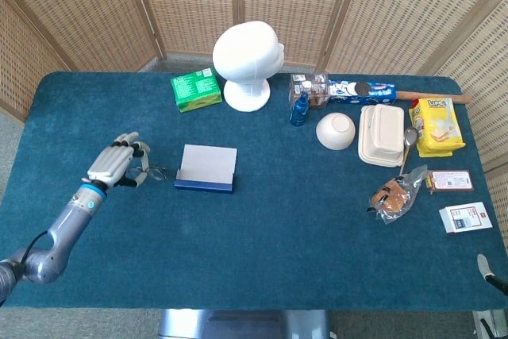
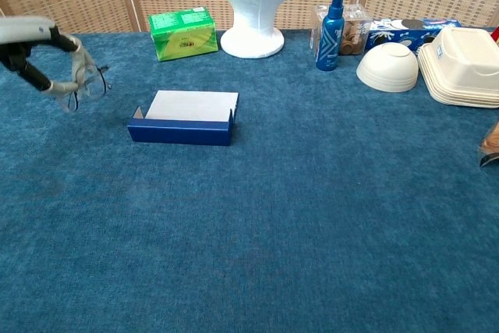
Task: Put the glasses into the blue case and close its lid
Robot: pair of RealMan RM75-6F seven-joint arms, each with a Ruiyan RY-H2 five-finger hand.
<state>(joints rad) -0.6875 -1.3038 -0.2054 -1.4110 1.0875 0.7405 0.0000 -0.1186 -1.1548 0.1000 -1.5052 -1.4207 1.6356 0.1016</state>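
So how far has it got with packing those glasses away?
Picking up looks done: the left hand holds the glasses in the air, left of the blue case. That carry is what is in hand now. The case lies open with its pale inside showing and nothing in it. Left to do: set the glasses inside and close the lid. Of the right hand only a sliver shows at the table's edge.
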